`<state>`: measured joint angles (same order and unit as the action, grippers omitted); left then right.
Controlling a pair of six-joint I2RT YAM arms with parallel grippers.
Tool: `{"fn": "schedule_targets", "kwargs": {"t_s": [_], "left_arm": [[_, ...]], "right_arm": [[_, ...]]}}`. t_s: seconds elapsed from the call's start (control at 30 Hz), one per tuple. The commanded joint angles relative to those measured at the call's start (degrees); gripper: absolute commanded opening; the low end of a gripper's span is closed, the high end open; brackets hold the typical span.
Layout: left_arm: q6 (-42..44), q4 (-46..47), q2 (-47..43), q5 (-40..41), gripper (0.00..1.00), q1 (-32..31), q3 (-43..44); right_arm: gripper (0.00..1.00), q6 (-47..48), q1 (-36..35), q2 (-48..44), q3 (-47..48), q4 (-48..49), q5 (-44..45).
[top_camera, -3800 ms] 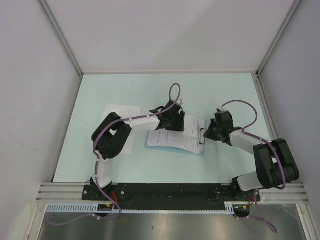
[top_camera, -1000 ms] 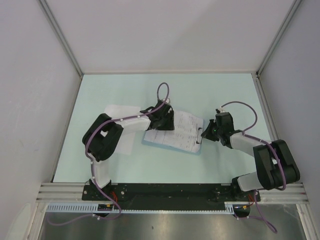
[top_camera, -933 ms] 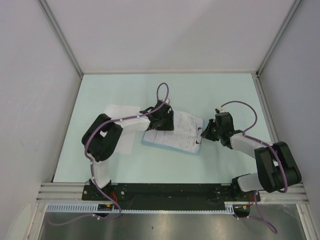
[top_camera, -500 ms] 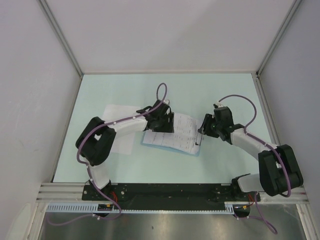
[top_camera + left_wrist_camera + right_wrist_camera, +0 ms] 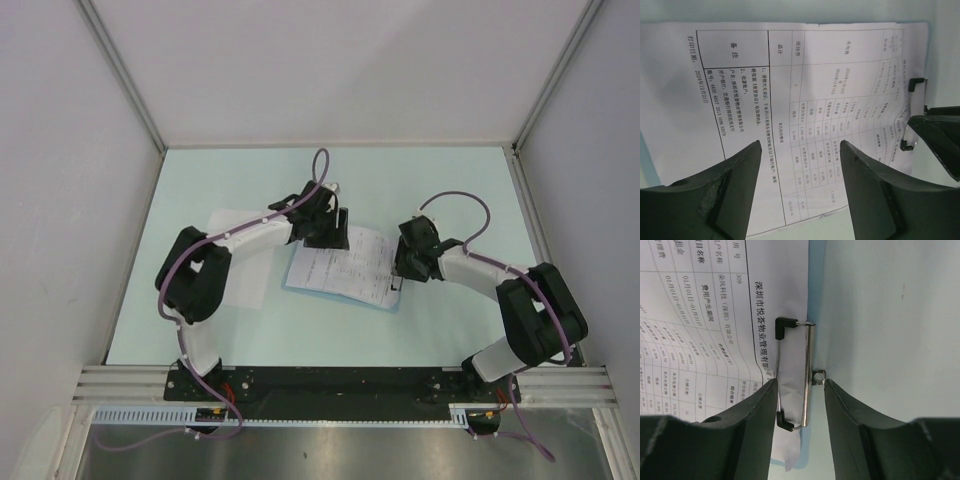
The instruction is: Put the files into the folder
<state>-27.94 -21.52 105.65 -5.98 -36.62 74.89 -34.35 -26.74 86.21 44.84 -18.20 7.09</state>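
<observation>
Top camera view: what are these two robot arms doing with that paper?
The robot is filing paper. A white printed sheet lies on a thin pale-blue plastic folder, one edge under the folder's metal wire clip. The right gripper is open, its fingers either side of that clip; the left gripper is open over the sheet's other end. Another white sheet lies to its left.

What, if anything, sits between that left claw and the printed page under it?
Nothing visible. The left gripper hangs open over the printed sheet with only air between them. The one object on the page is the metal clip at its other edge, and the right gripper sits there, also open.
</observation>
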Motion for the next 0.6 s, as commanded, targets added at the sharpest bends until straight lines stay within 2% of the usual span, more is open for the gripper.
{"fn": "schedule_targets", "kwargs": {"t_s": [0.0, 0.43, 0.53, 0.57], "left_arm": [[-0.2, 0.6, 3.9, -1.0, 0.69, -0.1, 2.9], [-0.8, 2.4, 5.8, 2.9, 0.65, -0.2, -1.0], [-1.1, 2.8, 5.9, 3.2, 0.65, -0.2, -1.9], [-1.1, 2.9, 5.8, 3.2, 0.65, -0.2, -2.1]], "right_arm": [[0.48, -1.1, -1.3, 1.9, 2.7, 0.1, 2.9], [0.47, 0.1, -3.0, 4.4, 4.9, 0.2, 4.6], [0.42, 0.9, -4.3, 4.1, 5.9, -0.6, 7.0], [0.37, 1.0, -4.6, 4.0, 6.4, -1.3, 7.6]]}}
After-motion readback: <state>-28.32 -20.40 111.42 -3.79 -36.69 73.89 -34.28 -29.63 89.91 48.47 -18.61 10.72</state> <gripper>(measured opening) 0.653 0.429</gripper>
